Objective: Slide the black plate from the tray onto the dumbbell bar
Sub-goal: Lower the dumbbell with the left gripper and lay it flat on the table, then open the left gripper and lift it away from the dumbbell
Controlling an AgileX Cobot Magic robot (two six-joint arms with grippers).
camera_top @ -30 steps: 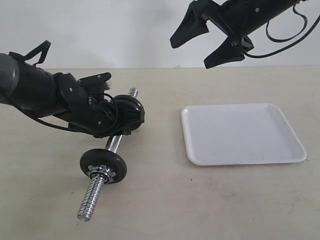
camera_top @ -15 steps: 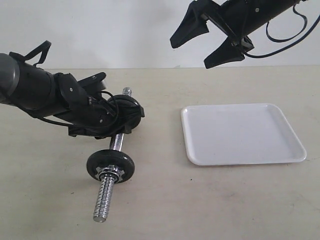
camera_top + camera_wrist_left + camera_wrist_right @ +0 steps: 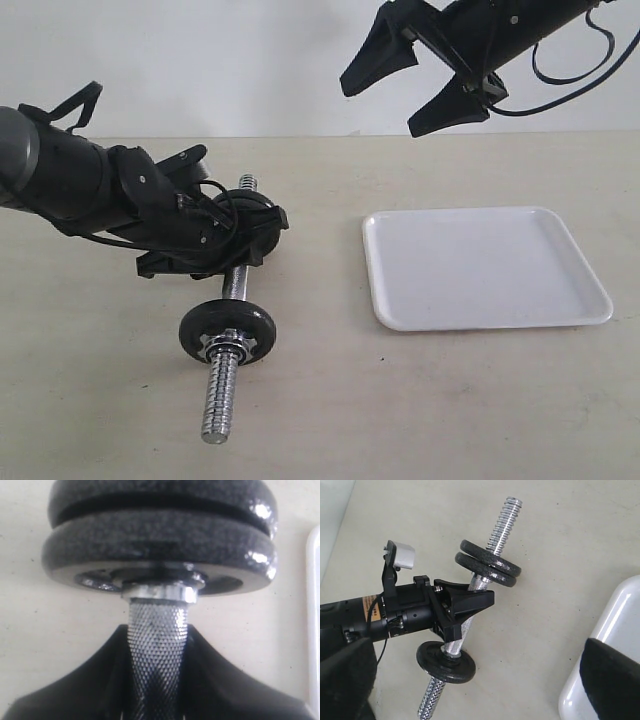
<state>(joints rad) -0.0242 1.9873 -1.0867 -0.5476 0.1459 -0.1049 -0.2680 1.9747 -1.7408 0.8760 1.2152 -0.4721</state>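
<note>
- Exterior view: the left pincer is closed on the knurled middle of the dumbbell bar. The right pincer hangs with its jaws spread wide, gripping nothing.
- Change over the last second: the bar has swung in the left pincer's grip. Its near threaded end has moved towards the right pincer's side and its far end slightly the other way. The right pincer has not moved.
- Black plate: judged to be the outer disc of a stacked pair on the bar. The pair sits just beyond the left pincer's grip on the far side, touching face to face, with bare thread projecting past it.
- Single disc: sits on the other side of the grip, near the pincer, backed by a chrome star nut.
- Tray: lies below the right pincer, well apart from the left pincer. No disc shows on it.
- Meaning for the task: the sliding step looks done. The swing reads as the bar being reoriented or set down.
- Long axis: the bar runs from the near threaded end away to the far one, leaning only slightly towards the right pincer's side. The plate's faces stand square to this axis, its hole threaded by the bar.
</note>
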